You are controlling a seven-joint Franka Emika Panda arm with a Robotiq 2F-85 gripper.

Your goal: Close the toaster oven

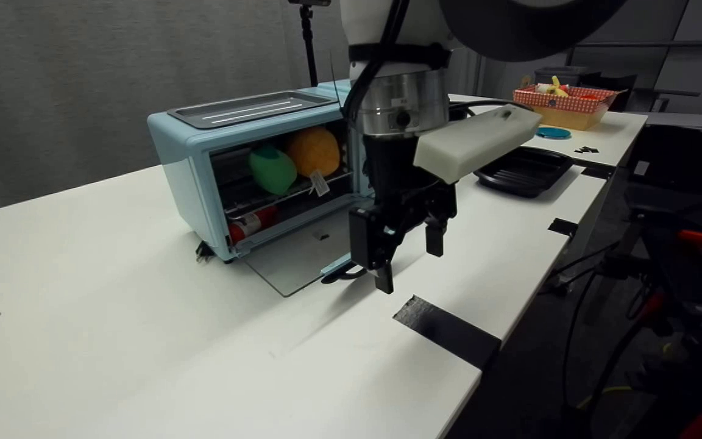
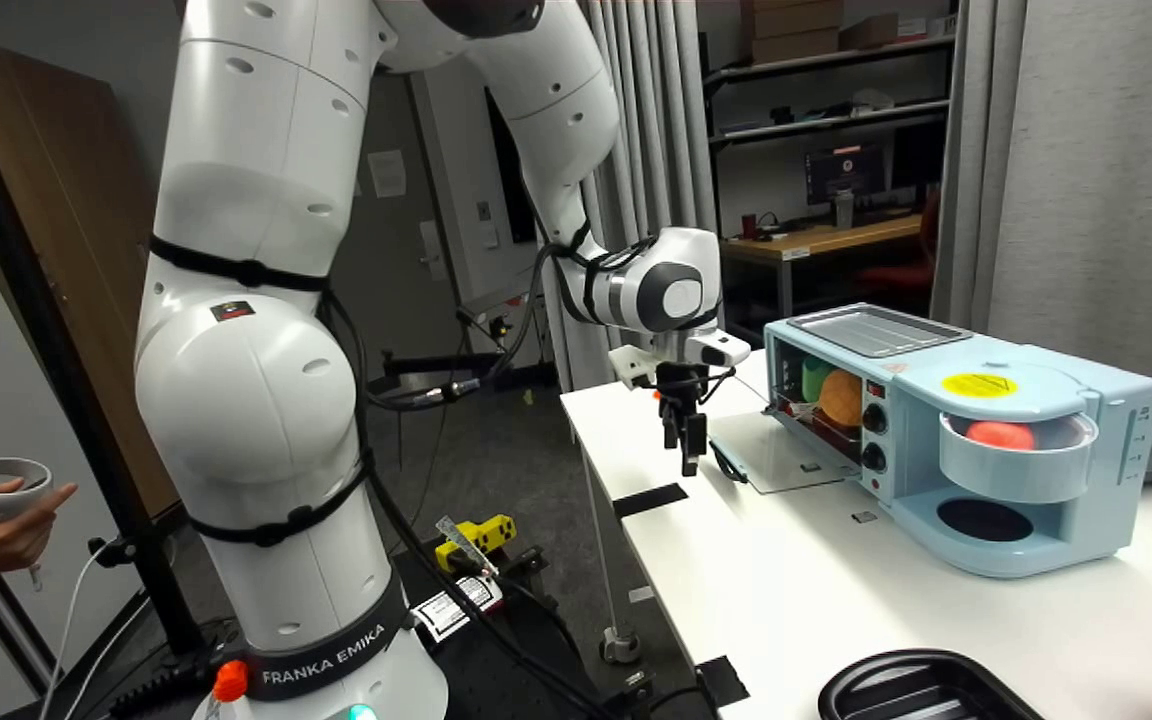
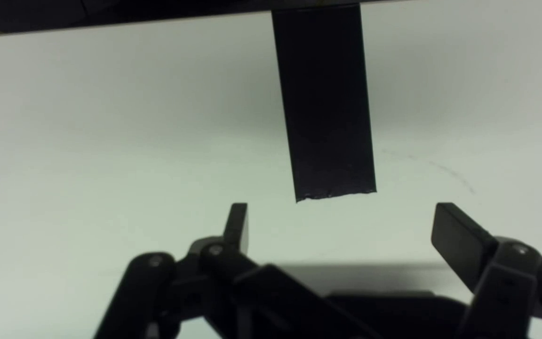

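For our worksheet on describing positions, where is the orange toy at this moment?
In both exterior views, the orange toy sits inside the oven, just right of the green toy; the wrist view doesn't show it.

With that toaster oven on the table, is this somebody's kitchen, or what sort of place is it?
Most likely a robotics lab rather than a kitchen: a large white robot arm extends over a table bearing strips of black tape, and a desk with a computer monitor shows behind.

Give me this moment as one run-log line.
task: close toaster oven | door: open, folded down | gripper: open, empty, near black handle | inside: green item, orange item | status: not closed
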